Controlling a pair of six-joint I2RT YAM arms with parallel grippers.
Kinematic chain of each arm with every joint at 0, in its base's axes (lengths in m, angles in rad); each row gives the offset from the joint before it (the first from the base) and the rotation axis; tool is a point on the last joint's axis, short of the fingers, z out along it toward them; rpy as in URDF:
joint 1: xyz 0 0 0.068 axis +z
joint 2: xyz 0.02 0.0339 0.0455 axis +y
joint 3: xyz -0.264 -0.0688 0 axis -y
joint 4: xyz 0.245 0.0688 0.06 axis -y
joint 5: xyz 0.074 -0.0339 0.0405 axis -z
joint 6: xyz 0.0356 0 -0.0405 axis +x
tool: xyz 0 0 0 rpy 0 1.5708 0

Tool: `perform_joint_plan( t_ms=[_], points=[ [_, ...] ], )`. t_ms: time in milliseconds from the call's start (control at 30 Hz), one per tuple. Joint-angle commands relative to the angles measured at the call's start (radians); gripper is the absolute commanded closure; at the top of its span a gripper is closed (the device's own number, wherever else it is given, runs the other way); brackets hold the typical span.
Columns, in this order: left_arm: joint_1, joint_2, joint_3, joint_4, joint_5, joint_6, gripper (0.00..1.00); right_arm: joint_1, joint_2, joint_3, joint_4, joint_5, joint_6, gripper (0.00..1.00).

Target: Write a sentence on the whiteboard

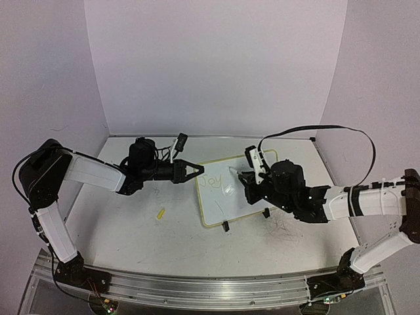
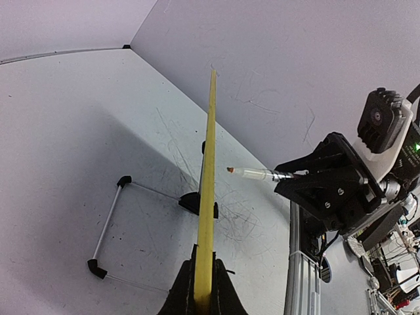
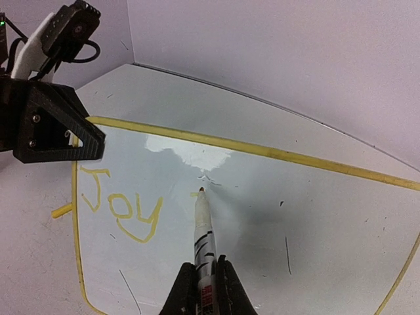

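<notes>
On the left side of the table (image 1: pixel 125 233), the left gripper (image 1: pixel 192 172) reaches in from its arm and is clamped tight on the left rim of the whiteboard (image 1: pixel 230 205). In the left wrist view its fingers pinch the thin yellow edge, with the board seen edge-on. Just in front of that gripper, a small yellow piece (image 1: pixel 161 214) lies alone on the tabletop, apart from the board. The whiteboard sits near the middle of the table, between the two grippers, tilted up on its black clip feet (image 1: pixel 225 226). Of the sentence (image 1: pixel 212 180), only the word "Joy" shows, in yellow-green letters at the board's upper left corner. To the right of that word, a white pen (image 3: pixel 202 230) points its yellow tip at the board, beside a tiny yellow mark. Whether the tip touches the surface cannot be told. The right gripper (image 1: pixel 248 178) is closed around the pen's barrel, its arm coming in from the right.
</notes>
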Motion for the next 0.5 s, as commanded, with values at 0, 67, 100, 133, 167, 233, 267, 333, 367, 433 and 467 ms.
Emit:
perform_joint_plan(
  t_ms=[0,67,100,133,167,233,267,333,367,433,467],
  points=[
    [0.006,-0.012,-0.001,-0.038,-0.066,0.055,1.00,0.002,-0.049,-0.029,0.017,-0.033,0.009,1.00],
    [0.006,-0.012,0.000,-0.039,-0.067,0.056,1.00,0.001,-0.039,-0.026,0.019,-0.044,0.004,1.00],
    [0.006,-0.012,0.000,-0.040,-0.067,0.056,1.00,0.001,-0.029,-0.020,0.019,-0.051,0.001,1.00],
    [0.006,-0.011,0.001,-0.039,-0.067,0.055,1.00,0.001,-0.017,-0.014,0.020,-0.056,-0.001,1.00],
    [0.006,-0.010,0.002,-0.039,-0.067,0.055,1.00,0.001,-0.006,-0.009,0.021,-0.059,-0.002,1.00],
    [0.006,-0.009,0.003,-0.040,-0.067,0.053,1.00,0.001,0.017,-0.001,0.023,-0.065,-0.004,1.00],
    [0.006,-0.009,0.004,-0.041,-0.067,0.053,1.00,0.001,0.021,-0.001,0.025,-0.066,-0.002,1.00],
    [0.006,-0.012,0.003,-0.041,-0.067,0.053,1.00,0.001,0.021,-0.005,0.031,-0.055,0.000,1.00],
    [0.006,-0.014,0.002,-0.042,-0.067,0.054,1.00,0.000,0.019,-0.006,0.033,-0.049,0.001,1.00],
    [0.006,-0.016,0.000,-0.042,-0.069,0.055,1.00,0.001,0.016,-0.006,0.034,-0.039,0.001,1.00],
    [0.006,-0.016,0.000,-0.043,-0.067,0.055,1.00,0.001,0.018,-0.005,0.034,-0.036,0.003,1.00]
  ],
)
